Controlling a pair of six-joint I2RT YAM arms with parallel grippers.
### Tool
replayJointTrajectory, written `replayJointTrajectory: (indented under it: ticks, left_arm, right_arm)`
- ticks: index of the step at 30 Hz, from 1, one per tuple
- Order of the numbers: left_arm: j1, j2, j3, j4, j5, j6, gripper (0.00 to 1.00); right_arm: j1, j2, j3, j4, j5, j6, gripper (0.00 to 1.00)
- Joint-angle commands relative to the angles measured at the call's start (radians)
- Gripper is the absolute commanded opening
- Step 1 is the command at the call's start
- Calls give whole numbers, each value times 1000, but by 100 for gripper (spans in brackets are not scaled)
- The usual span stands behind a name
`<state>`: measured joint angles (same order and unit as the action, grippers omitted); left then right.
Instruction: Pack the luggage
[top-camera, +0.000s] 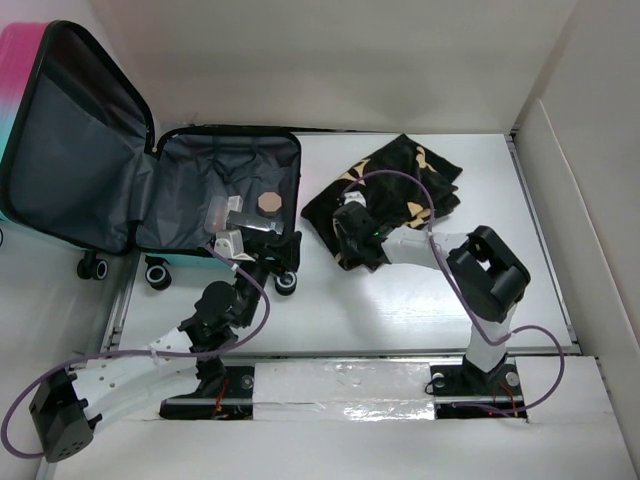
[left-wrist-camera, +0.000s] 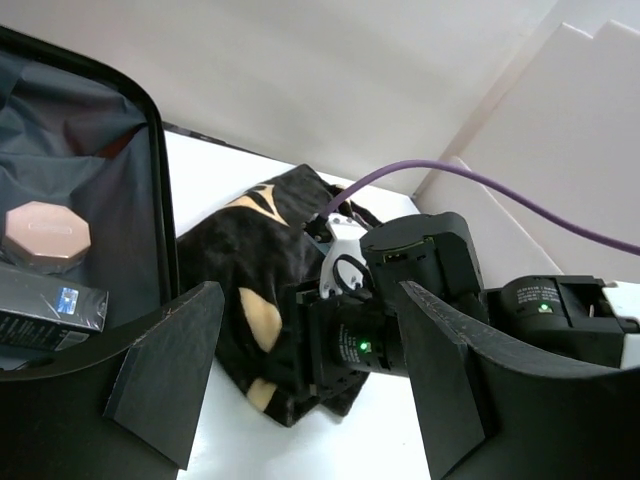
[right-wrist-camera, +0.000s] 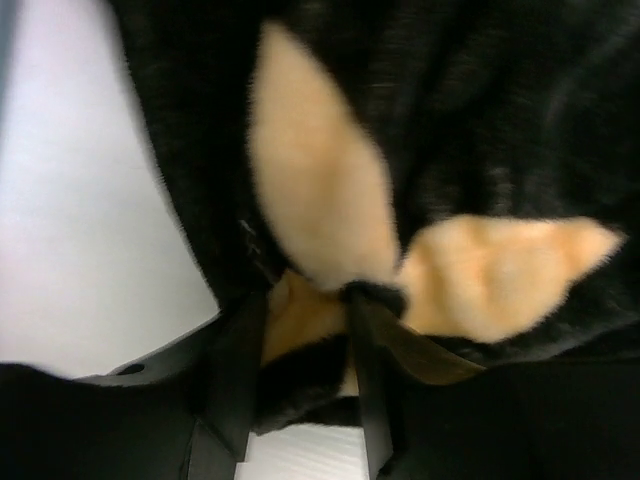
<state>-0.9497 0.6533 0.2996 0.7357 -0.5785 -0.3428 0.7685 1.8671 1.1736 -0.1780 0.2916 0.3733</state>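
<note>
The luggage (top-camera: 181, 190) lies open at the back left, its pink-to-teal lid (top-camera: 70, 150) standing up, with grey lining. A tan round case (top-camera: 268, 203) and a black box (left-wrist-camera: 50, 300) lie inside; the case also shows in the left wrist view (left-wrist-camera: 45, 235). A black fuzzy cloth with tan shapes (top-camera: 400, 185) lies right of the luggage. My right gripper (top-camera: 352, 250) is closing on a fold at the cloth's near-left edge (right-wrist-camera: 480, 120), its jaws not yet pinching it (right-wrist-camera: 305, 370). My left gripper (top-camera: 275, 250) is open and empty (left-wrist-camera: 310, 330) at the luggage's near right corner, facing the cloth (left-wrist-camera: 250, 260).
A clear pouch (top-camera: 225, 215) and a white item (top-camera: 232, 243) lie in the luggage's near part. Its wheels (top-camera: 158, 273) stick out at the near edge. White walls close the back and a cardboard wall (top-camera: 590, 200) the right. Purple cables (top-camera: 440, 245) loop off both arms.
</note>
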Motion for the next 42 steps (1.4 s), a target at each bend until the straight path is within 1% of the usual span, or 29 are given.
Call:
replayJointTrajectory:
  ticks: [1, 4, 5, 7, 9, 10, 14, 15, 16, 17, 18, 19, 20, 21, 22, 24, 25, 26, 27, 28, 29, 31, 33, 34, 37, 39, 42]
  left_arm:
    - [-6, 5, 55, 34, 32, 22, 67]
    - [-6, 31, 59, 39, 29, 24, 67]
    - [-6, 38, 64, 31, 35, 22, 67]
    - [-6, 60, 78, 28, 52, 22, 68]
    - [-6, 109, 97, 21, 66, 22, 70]
    - [-6, 130, 111, 11, 72, 22, 74]
    - [19, 282, 217, -81, 207, 13, 81]
    - [19, 352, 260, -106, 221, 7, 82]
    - [19, 386, 283, -120, 236, 4, 83]
    - [19, 423, 305, -154, 271, 4, 83]
    - [19, 493, 352, -173, 314, 2, 85]
    - [19, 526, 380, -189, 315, 2, 85]
    - [28, 563, 406, -209, 348, 2, 86]
    - [28, 628, 459, -244, 365, 1, 86]
    - [28, 659, 490, -266, 376, -8, 87]
    - [52, 747, 567, -330, 411, -18, 89]
    - [64, 775, 591, -347, 428, -27, 89]
    - [78, 801, 611, -361, 469, -51, 89]
    - [109, 824, 645, -369, 503, -62, 89]
    - [123, 873, 664, -374, 529, -74, 89]
    - [132, 899, 683, -390, 567, -90, 89]
    - [141, 976, 743, -418, 572, -97, 90]
    - [141, 1023, 791, -443, 572, -105, 90]
    - [141, 1066, 805, -453, 572, -111, 90]
    - [152, 1130, 831, -443, 572, -133, 90]
    - [161, 1166, 863, -453, 623, -142, 90]
    - [170, 1233, 904, -487, 657, -157, 90]
  right_arm:
    - [-84, -37, -87, -11, 25, 39, 34]
    - [-127, -124, -175, 21, -20, 53, 15]
    - [-158, -149, -228, 25, -35, 53, 12]
    - [-187, -239, -284, 32, -60, 58, 6]
    - [-221, -311, -376, 46, -77, 72, 6]
    - [-233, -382, -405, 51, -95, 78, 6]
    - [-293, -522, -521, 43, -143, 82, 6]
    - [-337, -551, -546, 52, -169, 85, 6]
    - [-362, -580, -602, 63, -245, 90, 6]
    - [-385, -645, -632, 75, -273, 96, 6]
    - [-428, -711, -675, 80, -307, 90, 6]
    - [-449, -712, -693, 80, -325, 90, 6]
    - [-466, -780, -703, 66, -330, 95, 5]
    - [-477, -816, -707, 45, -316, 96, 5]
    - [-486, -851, -707, -4, -260, 95, 5]
    - [-511, -952, -710, -46, -229, 98, 5]
    - [-511, -982, -718, -40, -236, 98, 9]
    - [-537, -1006, -726, -37, -239, 99, 15]
    - [-546, -1046, -727, -49, -233, 101, 22]
    - [-546, -1063, -727, -49, -223, 102, 47]
    - [-558, -1072, -727, -48, -221, 90, 59]
    - [-572, -1083, -709, -61, -226, 69, 81]
    - [-583, -1085, -668, -92, -232, 49, 85]
    - [-583, -1088, -661, -98, -235, 41, 86]
    - [-583, -1115, -655, -63, -261, 20, 86]
    - [-583, -1135, -658, -43, -281, 18, 86]
    - [-583, -1149, -666, -23, -284, 13, 86]
